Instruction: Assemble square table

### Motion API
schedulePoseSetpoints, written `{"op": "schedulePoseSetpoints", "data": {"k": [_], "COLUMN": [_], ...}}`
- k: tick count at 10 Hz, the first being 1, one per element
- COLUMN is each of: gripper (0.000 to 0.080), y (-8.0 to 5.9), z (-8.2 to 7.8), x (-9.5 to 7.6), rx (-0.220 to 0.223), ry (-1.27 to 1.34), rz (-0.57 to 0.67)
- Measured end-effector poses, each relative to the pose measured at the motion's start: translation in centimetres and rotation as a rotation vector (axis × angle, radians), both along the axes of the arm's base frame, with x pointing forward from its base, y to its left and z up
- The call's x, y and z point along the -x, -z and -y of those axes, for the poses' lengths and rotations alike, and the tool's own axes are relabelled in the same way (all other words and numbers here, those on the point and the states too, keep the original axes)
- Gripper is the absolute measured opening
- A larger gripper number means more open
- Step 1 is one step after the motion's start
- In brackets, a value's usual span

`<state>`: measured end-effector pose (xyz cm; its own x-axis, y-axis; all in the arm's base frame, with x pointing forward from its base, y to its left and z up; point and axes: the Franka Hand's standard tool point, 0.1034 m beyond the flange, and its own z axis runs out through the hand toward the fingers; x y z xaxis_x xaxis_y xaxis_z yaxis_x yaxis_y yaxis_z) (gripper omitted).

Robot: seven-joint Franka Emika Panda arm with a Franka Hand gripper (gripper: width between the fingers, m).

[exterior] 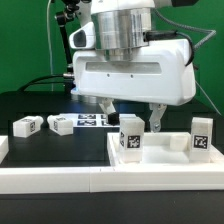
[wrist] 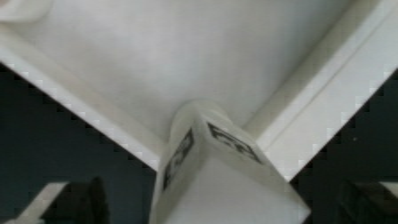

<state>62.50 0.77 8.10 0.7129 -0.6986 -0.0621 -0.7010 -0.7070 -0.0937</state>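
Observation:
The square table's white slab lies at the exterior view's right, rim up. One white tagged leg stands upright on it, directly under my gripper. The two fingers hang either side of the leg's top, spread wide, with a gap on both sides. A second leg stands on the slab further right. In the wrist view the leg rises from the slab towards the camera, between my gripper's dark fingers, which stand clear of it.
Two loose tagged legs lie on the black table at the exterior view's left. The marker board lies behind them. A long white border rail runs along the front.

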Motion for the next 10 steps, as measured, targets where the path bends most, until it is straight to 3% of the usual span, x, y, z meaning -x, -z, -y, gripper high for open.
{"op": "schedulePoseSetpoints", "data": {"k": [10], "gripper": [0.0649], "y": [-0.02], "z": [0.03], "x": [-0.12], "rx": [0.089], "ry": [-0.81], "rz": [0.051]}}
